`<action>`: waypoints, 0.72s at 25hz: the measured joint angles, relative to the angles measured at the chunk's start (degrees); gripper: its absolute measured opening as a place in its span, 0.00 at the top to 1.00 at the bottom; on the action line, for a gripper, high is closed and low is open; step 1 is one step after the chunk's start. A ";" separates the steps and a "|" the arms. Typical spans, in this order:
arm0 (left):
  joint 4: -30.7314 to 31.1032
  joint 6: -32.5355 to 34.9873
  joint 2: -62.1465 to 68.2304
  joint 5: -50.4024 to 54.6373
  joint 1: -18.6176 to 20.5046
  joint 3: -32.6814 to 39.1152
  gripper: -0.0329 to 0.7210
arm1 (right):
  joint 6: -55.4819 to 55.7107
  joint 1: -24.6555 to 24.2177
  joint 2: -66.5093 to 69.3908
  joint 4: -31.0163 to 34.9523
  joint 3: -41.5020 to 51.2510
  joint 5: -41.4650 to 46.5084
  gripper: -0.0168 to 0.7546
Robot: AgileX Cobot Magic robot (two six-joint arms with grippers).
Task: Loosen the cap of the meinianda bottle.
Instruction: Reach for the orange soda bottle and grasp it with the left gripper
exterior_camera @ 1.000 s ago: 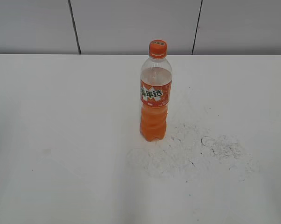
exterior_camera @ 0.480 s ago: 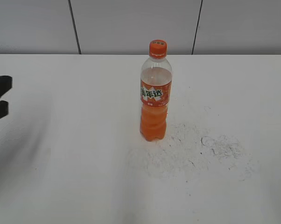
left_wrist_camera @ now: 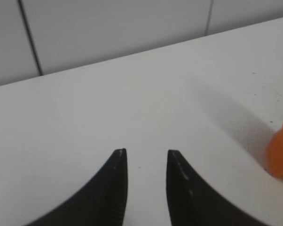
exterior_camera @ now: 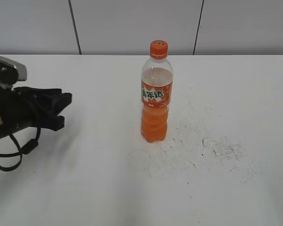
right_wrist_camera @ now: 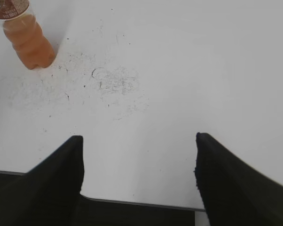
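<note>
1. The meinianda bottle (exterior_camera: 155,101) is seen standing upright near the middle of the white table (exterior_camera: 99,188); its cap (exterior_camera: 159,48) is seated on the neck, at the bottle's 12 o'clock.
2. The left gripper (exterior_camera: 61,110) is seen at the bottle's 9 o'clock, well apart from it; its fingers (left_wrist_camera: 114,188) are parted with only bare table between them, so it is released and empty.
3. In the left wrist view an orange edge of the bottle (left_wrist_camera: 281,153) is caught at 3 o'clock.
4. The right gripper (right_wrist_camera: 139,141) is spread wide over the table's near edge; nothing is held; the bottle (right_wrist_camera: 26,37) is placed at its 10 o'clock, well apart.
5. Scuff marks (exterior_camera: 216,148) are noted at the bottle's 4 o'clock.
</note>
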 joint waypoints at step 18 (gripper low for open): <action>43.07 -29.66 16.35 -11.34 4.41 -12.21 0.62 | 0.00 0.00 0.00 0.23 0.00 -0.17 0.27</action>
